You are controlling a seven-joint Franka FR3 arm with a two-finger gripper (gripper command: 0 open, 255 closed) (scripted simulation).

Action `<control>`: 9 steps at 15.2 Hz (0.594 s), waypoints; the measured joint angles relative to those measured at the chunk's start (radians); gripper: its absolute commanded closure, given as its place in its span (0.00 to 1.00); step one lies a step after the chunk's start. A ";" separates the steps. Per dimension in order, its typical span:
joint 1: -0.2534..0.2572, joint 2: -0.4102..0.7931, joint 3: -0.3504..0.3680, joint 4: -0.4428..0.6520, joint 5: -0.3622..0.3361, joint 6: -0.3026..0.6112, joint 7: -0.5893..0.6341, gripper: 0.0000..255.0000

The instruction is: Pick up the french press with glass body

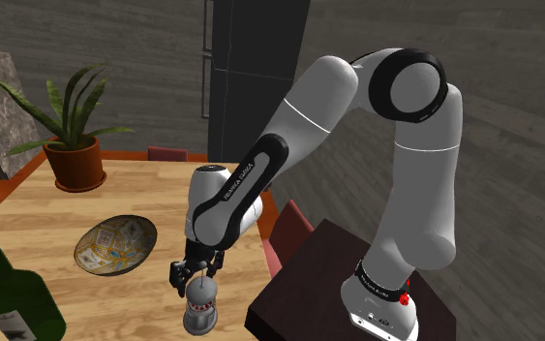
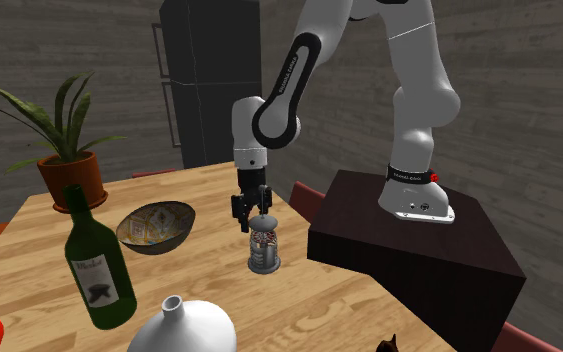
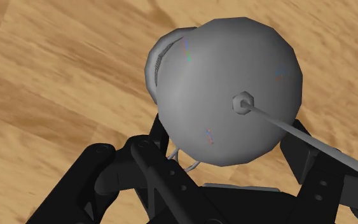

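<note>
I have the gripper [image 1: 198, 274] pointing straight down over the french press [image 1: 200, 312]. The press stands upright on the wooden surface [image 1: 28, 208], close to the edge nearest the dark stand [image 1: 330, 254] that carries the arm. The fingers [image 3: 147, 167] are spread apart, one on each side of the press's thin plunger rod, and reach down beside its grey domed lid. I see nothing clamped between them. In the wrist view the lid is right under the hand, with the rod running from its hexagonal nut toward the picture's lower right, past the right finger. I cannot tell from any view whether either finger touches the rod or the lid.

In the shoulder view the press is to the right of a patterned bowl [image 1: 115, 244], apart from it. A dark green wine bottle [image 1: 16, 302] stands further left at the picture's lower corner. A potted plant [image 1: 75, 145] in a terracotta pot is at the far end of the surface, well away from the press.

In the second exterior view the press [image 2: 263, 246] is between the bowl [image 2: 156, 226] and the stand, with the hand directly above it. A white vase [image 2: 182, 325] is in the foreground beside the bottle [image 2: 97, 265]. Red chairs [image 1: 287, 232] are at the surface's edge near the stand, and a tall dark cabinet [image 1: 256, 68] stands against the grey wall behind.
</note>
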 measured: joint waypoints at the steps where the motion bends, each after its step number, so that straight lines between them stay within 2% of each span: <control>1: -0.001 0.001 0.000 0.000 0.000 0.001 -0.001 1.00; 9: -0.002 -0.094 0.002 -0.011 -0.005 -0.083 0.026 1.00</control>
